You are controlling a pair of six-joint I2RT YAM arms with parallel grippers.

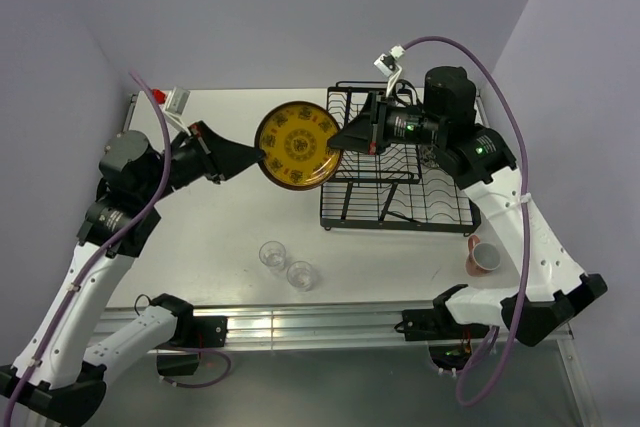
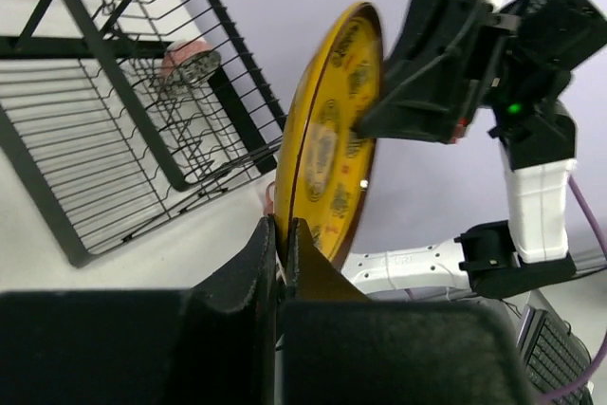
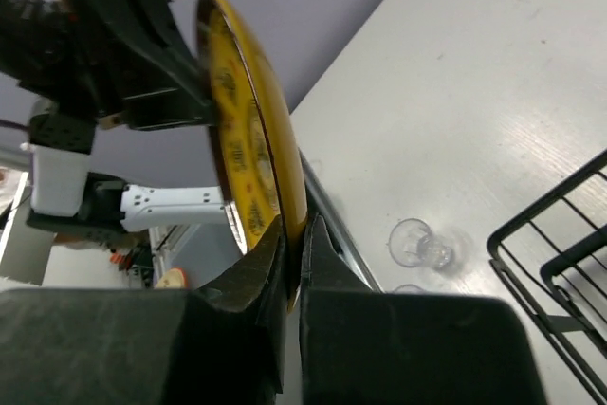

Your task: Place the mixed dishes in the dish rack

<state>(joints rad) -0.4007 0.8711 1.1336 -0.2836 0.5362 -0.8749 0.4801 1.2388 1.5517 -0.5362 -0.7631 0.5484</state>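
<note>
two glasses (image 1: 272,254) stand off the near left corner of the rack (image 1: 420,202), and the mug (image 1: 484,255) sits off its near right corner. further back, the plate (image 1: 296,145) is held up just left of the rack. the left gripper (image 1: 258,155) is clamped on the plate's rim away from the rack, the right gripper (image 1: 338,143) on the rim beside it.

A yellow plate (image 3: 248,139) with dark patterns stands on edge, its lower rim pinched in the right gripper (image 3: 294,236). The left gripper (image 3: 190,92) clamps the far rim. Beyond, a clear glass (image 3: 417,244) sits on the white table (image 3: 474,92), near a black wire rack (image 3: 560,263).
</note>
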